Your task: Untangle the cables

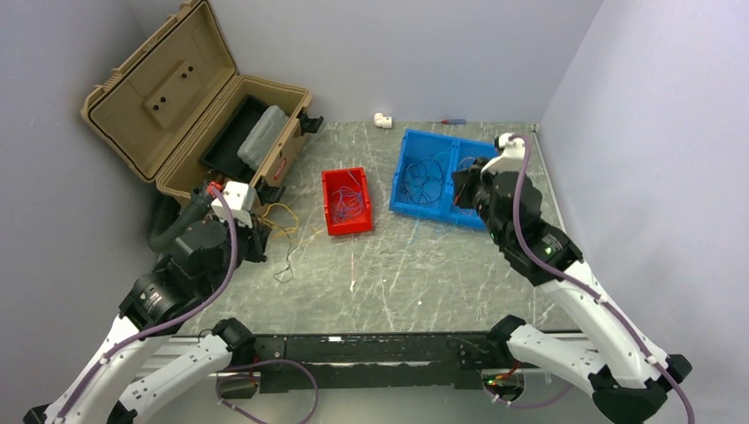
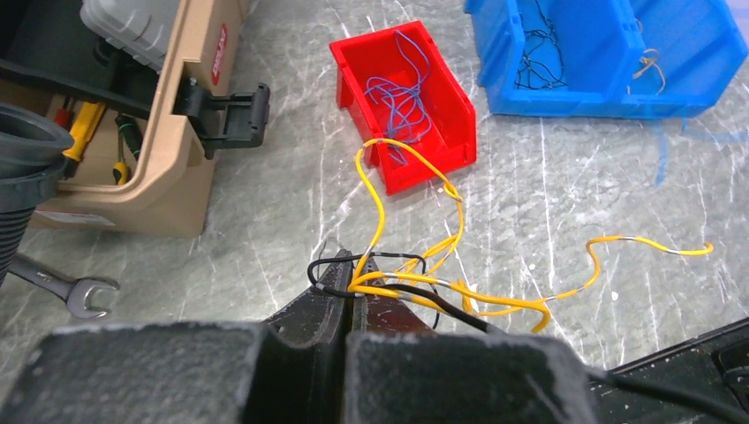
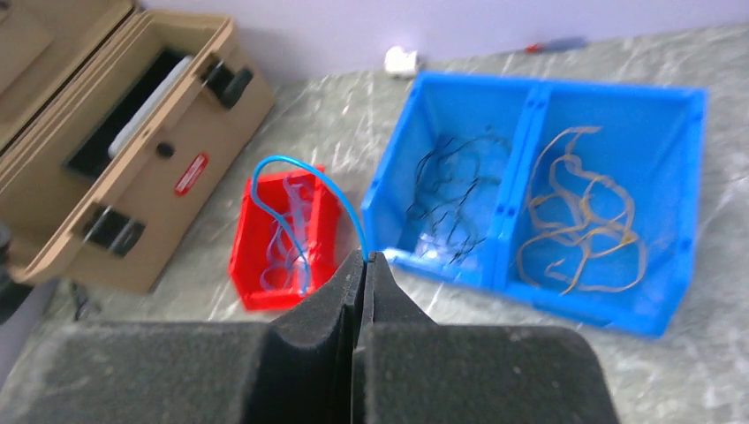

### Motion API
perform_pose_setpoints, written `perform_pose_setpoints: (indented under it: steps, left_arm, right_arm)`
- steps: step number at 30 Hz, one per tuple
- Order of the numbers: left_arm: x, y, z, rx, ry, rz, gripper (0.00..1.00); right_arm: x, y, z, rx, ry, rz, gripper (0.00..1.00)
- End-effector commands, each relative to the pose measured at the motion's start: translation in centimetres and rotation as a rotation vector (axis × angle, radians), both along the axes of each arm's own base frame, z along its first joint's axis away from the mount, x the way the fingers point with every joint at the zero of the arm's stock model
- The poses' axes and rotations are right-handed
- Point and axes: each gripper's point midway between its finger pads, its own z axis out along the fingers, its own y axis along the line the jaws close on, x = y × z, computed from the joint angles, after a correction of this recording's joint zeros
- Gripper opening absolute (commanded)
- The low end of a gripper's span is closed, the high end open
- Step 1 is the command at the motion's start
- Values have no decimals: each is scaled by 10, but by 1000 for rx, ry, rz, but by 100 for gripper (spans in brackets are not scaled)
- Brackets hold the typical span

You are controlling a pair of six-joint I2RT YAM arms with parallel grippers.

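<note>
In the left wrist view my left gripper (image 2: pixel 364 265) is shut on a tangle of yellow cables (image 2: pixel 496 299) and a black cable (image 2: pixel 389 257) held above the table. From above it sits near the toolbox (image 1: pixel 256 234), with the yellow cables (image 1: pixel 281 216) beside it. My right gripper (image 3: pixel 364 256) is shut on a thin blue cable (image 3: pixel 291 159) that arcs up and back toward the red bin (image 3: pixel 243 256). Seen from above, the right gripper (image 1: pixel 464 181) hovers over the blue bin (image 1: pixel 424 210).
The red bin (image 1: pixel 349 228) holds blue and purple cables. The blue bin (image 3: pixel 583 309) has black cables (image 3: pixel 450 199) on the left and tan cables (image 3: pixel 578 230) on the right. An open tan toolbox (image 1: pixel 203 115) stands at back left, with a wrench (image 2: pixel 62 287) beside it.
</note>
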Motion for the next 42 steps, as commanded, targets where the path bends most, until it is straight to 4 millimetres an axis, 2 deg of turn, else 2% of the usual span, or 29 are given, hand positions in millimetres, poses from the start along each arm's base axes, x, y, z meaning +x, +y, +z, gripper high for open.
perform_pose_setpoints:
  steps: [1,8,13,18,24,29,36,42]
  left_arm:
    - [-2,-9,8,-29,-37,-55,0]
    - [-2,-10,6,-23,-33,-62,0]
    - [-2,-14,3,-21,-26,-79,0]
    - [-3,-16,0,-15,-23,-93,0]
    - [-2,-17,-3,-1,-28,-106,0]
    - [-1,-21,-7,11,-24,-127,0]
    - [-1,-19,-16,27,-17,-126,0]
    - [-6,-14,-30,43,-18,-127,0]
  right_arm:
    - [28,-28,24,-117,-19,-99,0]
    - [67,-57,55,-72,-25,-179,0]
    - [89,-55,67,-25,-36,-168,0]
    - [95,-26,90,-6,-88,-12,0]
    - [90,30,113,-10,-124,227,0]
    - [81,73,127,-8,-184,336,0]
    - [81,119,134,35,-250,455,0]
    - [91,144,125,78,-257,524,0]
